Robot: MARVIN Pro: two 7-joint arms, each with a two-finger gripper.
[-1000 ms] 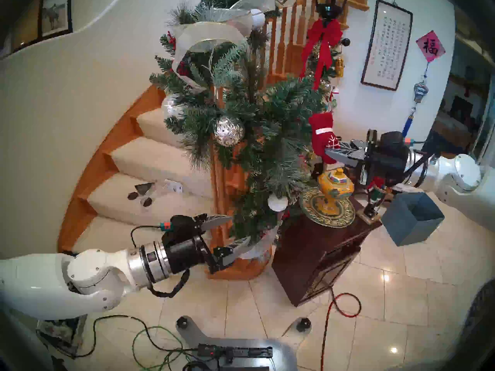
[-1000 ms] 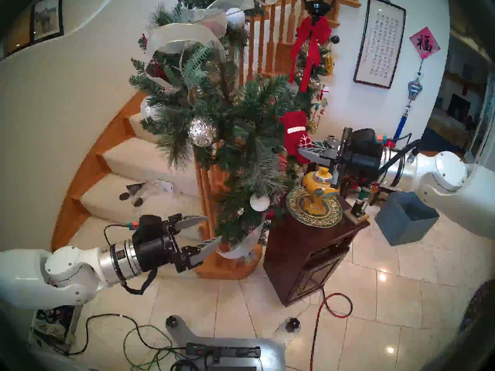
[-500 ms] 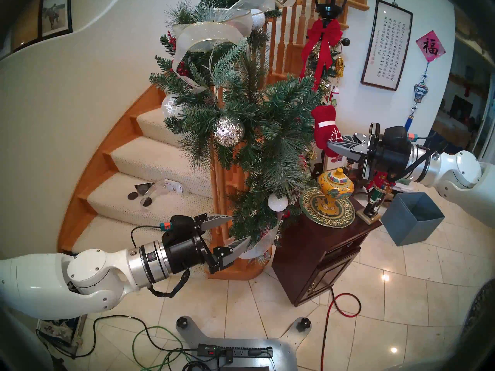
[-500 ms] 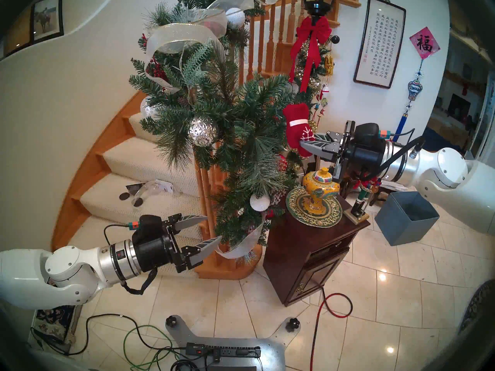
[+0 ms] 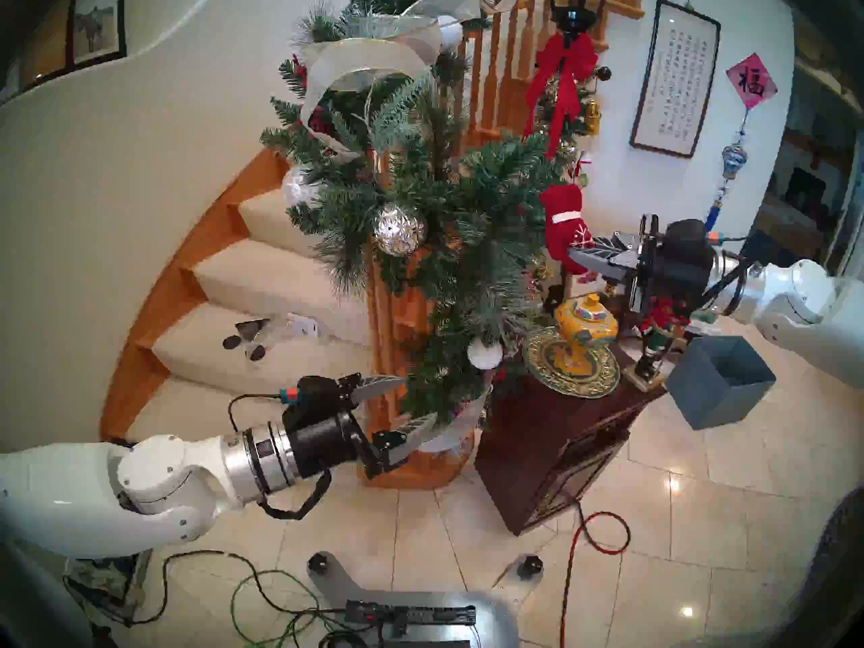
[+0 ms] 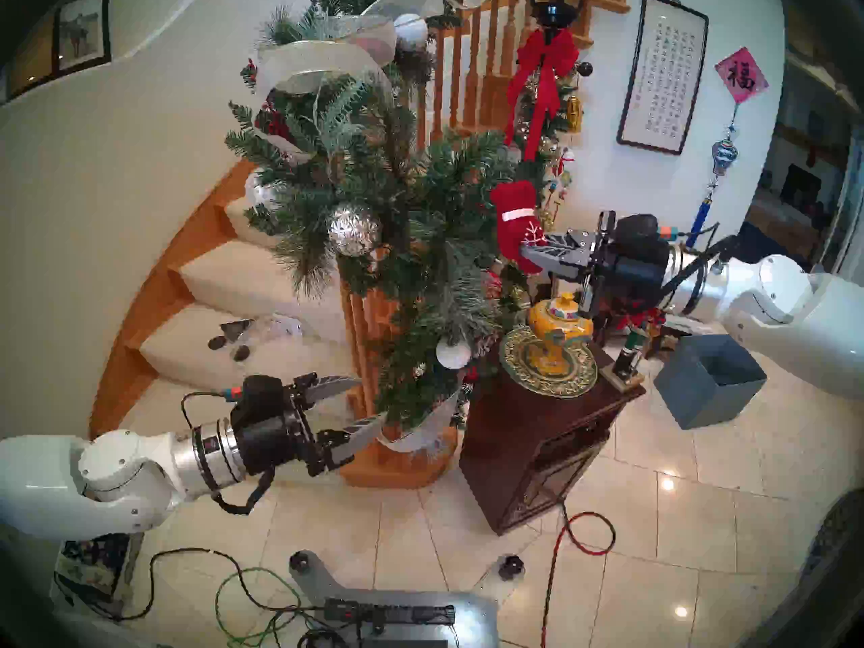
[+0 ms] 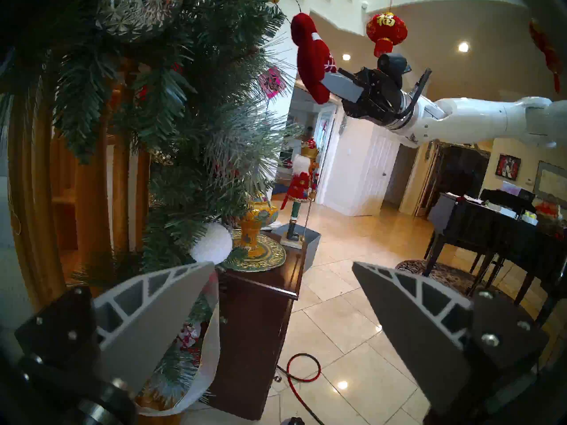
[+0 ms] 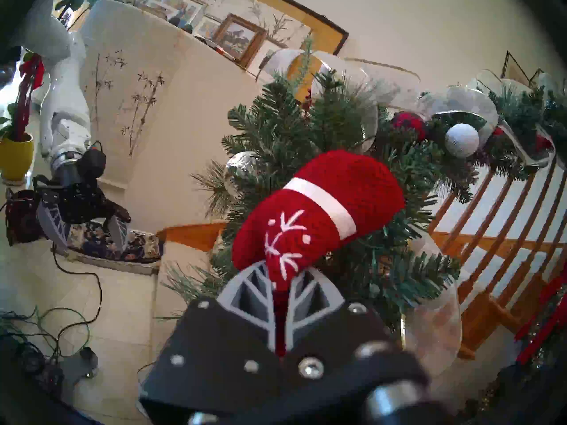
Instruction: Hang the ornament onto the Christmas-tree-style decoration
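Note:
The ornament, a red knitted mitten (image 5: 563, 221) (image 6: 514, 219) (image 7: 311, 58) (image 8: 319, 206) with a white cuff band and a white snowflake, is pinched at its lower end by my right gripper (image 5: 576, 253) (image 6: 529, 253) (image 8: 280, 280), which is shut on it. It stands cuff up against the right edge of the green pine garland (image 5: 444, 212) (image 6: 406, 221) (image 7: 184, 114) (image 8: 337, 133). Its thin string loop arcs from the cuff toward the needles in the left wrist view. My left gripper (image 5: 416, 399) (image 6: 369, 399) (image 7: 282, 265) is open at the garland's lower end, holding nothing.
A silver patterned ball (image 5: 399, 228) and white balls (image 5: 484, 352) hang in the garland. Below the mitten a dark cabinet (image 5: 556, 446) carries a yellow vase (image 5: 584, 324) on a plate and a nutcracker (image 5: 654, 348). A blue-grey box (image 5: 720, 380) sits right; cables (image 5: 589, 535) cross the tiled floor.
The right gripper with the mitten rose a little, then shifted slightly left toward the garland. The left arm has not moved.

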